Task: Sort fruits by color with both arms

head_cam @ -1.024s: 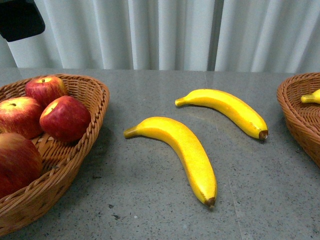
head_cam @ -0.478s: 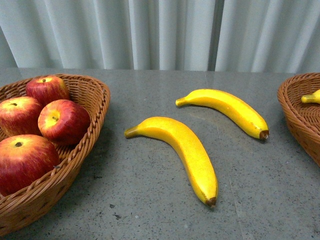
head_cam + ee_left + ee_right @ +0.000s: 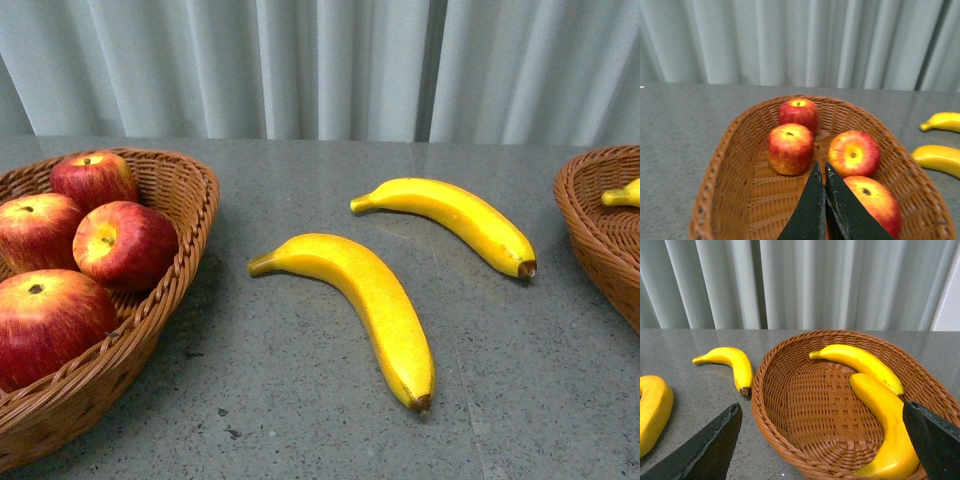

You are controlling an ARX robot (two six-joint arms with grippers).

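Closest in the front view, a round red apple (image 3: 45, 325) streaked with yellow sits at the near end of the left basket (image 3: 175, 285), an oval bowl of brown woven wicker with a braided rim. Three more apples (image 3: 125, 245) lie behind it in the same basket, glossy, with yellow patches by the stems. Right of that basket, on the bare table (image 3: 300, 410), lies the near banana (image 3: 375, 300), long, curved and smooth yellow, its brown tip pointing toward the camera. The far banana (image 3: 455, 215) lies beyond it, apart from it, its brown tip toward the right basket (image 3: 590, 235). That basket is the same wicker, and in the right wrist view two bananas (image 3: 887, 420) rest inside it along the right side. The left gripper (image 3: 822, 172) hangs over the left basket's floor, its two black tapered fingers pressed together into one point with nothing between them, just beside the nearest apple. The right gripper (image 3: 820, 407) faces the right basket with its flat black fingers spread wide to either edge of the view, empty. The table is grey speckled stone with a faint sheen. Behind it a pale grey curtain (image 3: 330, 65) falls in even vertical pleats across the whole back.
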